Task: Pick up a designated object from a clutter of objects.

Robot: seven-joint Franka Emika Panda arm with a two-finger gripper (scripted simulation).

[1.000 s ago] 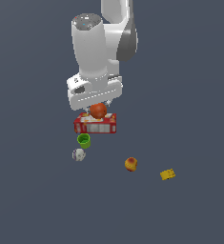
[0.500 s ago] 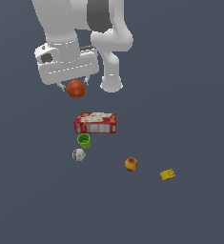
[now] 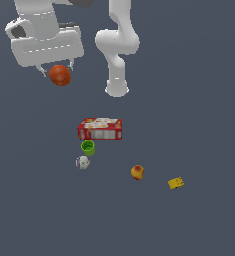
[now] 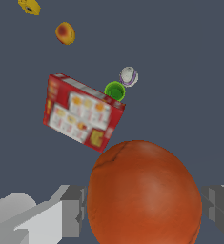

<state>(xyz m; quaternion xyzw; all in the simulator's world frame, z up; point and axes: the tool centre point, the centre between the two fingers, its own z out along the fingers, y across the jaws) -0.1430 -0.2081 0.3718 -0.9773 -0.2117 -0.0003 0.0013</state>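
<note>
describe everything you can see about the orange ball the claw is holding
The plain orange-red sphere is smooth and evenly coloured, with one faint crease on its skin in the wrist view. It looks like a whole, undamaged orange. It hangs in the air, clamped in the claw, with a grey finger pad pressed to each side. It sits high above the red rectangular box, toward the exterior view's left. Nothing else touches it.

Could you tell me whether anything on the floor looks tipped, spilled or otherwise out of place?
Nothing stands out. The red rectangular box, green cup, white-grey ball, yellow-red fruit and small yellow block sit apart on the floor, none visibly spilled or damaged. The plain orange-red sphere is held aloft in the gripper.
</note>
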